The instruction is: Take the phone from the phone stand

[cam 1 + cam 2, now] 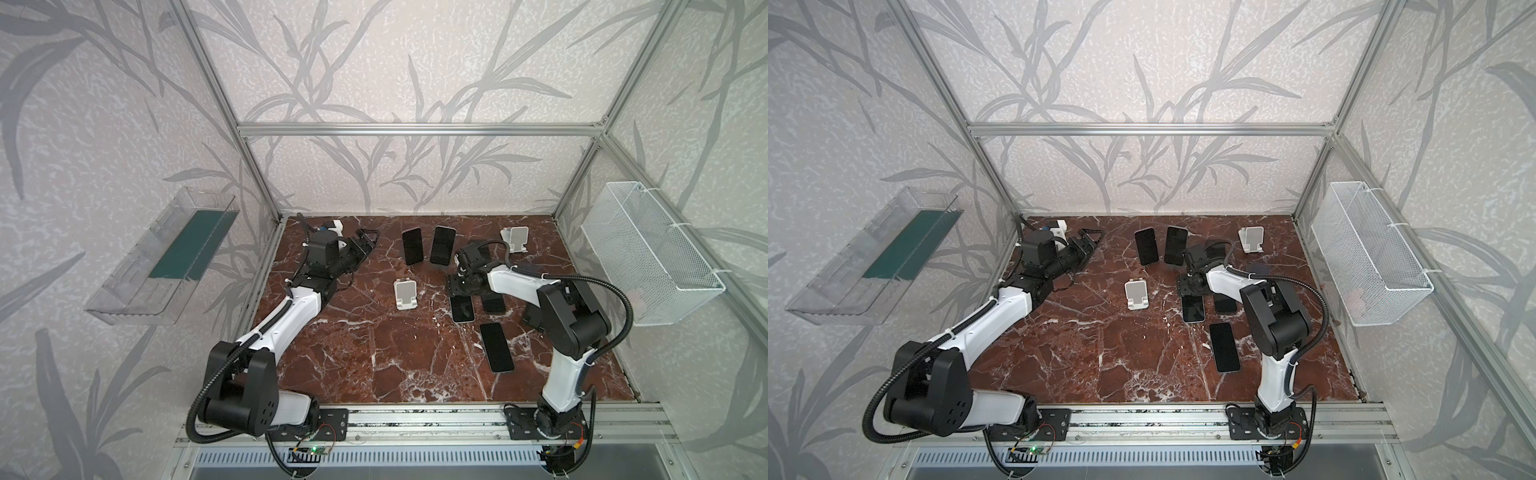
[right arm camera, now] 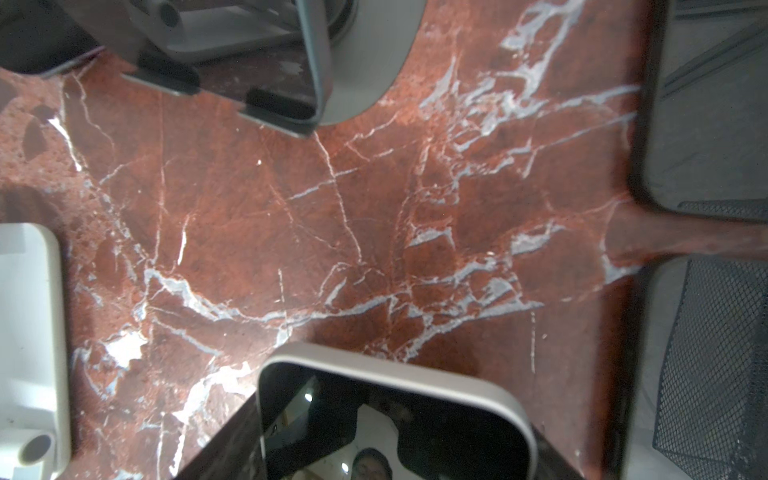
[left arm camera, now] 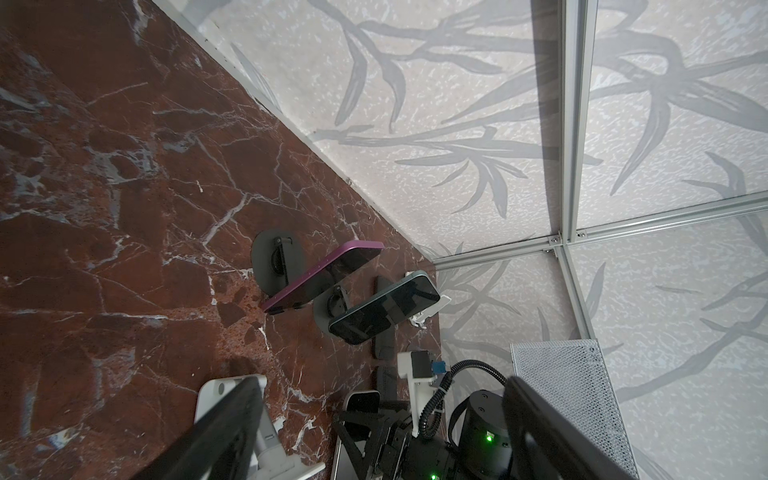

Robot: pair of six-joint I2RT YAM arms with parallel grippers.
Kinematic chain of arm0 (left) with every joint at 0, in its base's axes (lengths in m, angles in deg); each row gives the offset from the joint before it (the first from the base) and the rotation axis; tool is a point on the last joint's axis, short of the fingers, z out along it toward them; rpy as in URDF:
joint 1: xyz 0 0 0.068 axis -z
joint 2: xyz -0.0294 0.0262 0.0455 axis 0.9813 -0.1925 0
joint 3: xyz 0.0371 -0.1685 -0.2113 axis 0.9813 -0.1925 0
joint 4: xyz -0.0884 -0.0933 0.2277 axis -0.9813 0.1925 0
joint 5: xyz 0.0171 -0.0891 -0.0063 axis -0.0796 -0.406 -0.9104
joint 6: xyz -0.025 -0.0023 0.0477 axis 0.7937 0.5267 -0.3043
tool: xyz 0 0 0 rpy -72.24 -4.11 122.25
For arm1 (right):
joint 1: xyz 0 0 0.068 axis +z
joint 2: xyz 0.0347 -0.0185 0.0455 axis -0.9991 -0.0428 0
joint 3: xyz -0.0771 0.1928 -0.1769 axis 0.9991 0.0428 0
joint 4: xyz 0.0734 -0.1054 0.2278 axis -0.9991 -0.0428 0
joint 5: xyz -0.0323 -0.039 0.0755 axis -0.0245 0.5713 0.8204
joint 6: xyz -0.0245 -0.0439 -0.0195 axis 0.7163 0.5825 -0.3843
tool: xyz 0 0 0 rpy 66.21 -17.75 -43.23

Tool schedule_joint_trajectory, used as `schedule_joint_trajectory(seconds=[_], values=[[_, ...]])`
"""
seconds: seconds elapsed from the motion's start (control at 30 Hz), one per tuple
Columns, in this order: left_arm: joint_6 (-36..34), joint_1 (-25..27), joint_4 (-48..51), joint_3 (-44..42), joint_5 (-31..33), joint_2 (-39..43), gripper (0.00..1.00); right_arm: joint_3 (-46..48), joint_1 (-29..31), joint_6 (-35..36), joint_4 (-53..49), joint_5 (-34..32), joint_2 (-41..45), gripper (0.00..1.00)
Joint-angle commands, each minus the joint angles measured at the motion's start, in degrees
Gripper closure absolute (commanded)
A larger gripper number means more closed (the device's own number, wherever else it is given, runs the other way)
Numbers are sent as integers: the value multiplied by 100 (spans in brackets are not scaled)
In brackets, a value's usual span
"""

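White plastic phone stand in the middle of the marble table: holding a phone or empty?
Empty: in both top views the white plastic phone stand shows a bare backrest and lip, no phone on it.

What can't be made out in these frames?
- Right gripper: whether it grips the white-rimmed black phone. Its body hides the phone's far end in both top views; right wrist view blurred.
- Flat dark phone beside it: far end under the right arm, top views.
- Grey phone stand: cropped by right wrist view's edge.

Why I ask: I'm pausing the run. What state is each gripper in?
Left gripper: open, holding nothing.
Right gripper: over the white-edged phone's end; grip cannot be told.
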Motion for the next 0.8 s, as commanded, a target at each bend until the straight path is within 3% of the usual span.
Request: schedule_joint_trajectory(seconds=[0.0,0.77], values=[[26,18,-131,149,-31,-70,10,9,-23,-120,67,-145,-159,28],[32,53,-160,128,-20,-192,10,261,-14,-395,216,-548,-155,22]])
